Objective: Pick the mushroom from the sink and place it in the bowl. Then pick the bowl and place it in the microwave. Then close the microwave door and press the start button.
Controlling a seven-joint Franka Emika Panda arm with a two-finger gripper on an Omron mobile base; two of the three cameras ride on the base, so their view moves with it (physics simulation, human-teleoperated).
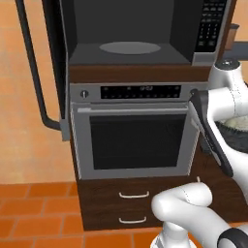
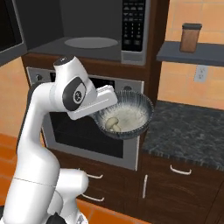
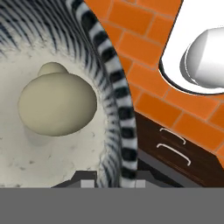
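My gripper [image 3: 114, 183] is shut on the rim of the bowl [image 3: 117, 109], one finger inside and one outside. The bowl [image 2: 146, 107] hangs tilted in the air in front of the oven, below and to the right of the microwave's mouth. The cream mushroom [image 2: 113, 124] lies on the bowl's floor; in the hand view the mushroom [image 3: 57, 103] sits cap up, close to the fingers. At the right edge of the left base view, part of the bowl [image 1: 237, 133] shows behind my arm. The microwave [image 1: 128, 34] stands open, with its door [image 1: 51, 63] swung out to the left. The keypad strip [image 1: 211, 24] is on its right.
A steel oven [image 1: 135, 135] sits under the microwave, with two drawers [image 1: 133, 206] below it. To the right runs a dark stone counter [image 2: 192, 127], and above it a shelf holding a brown jar [image 2: 191, 37]. Orange tile floor lies below.
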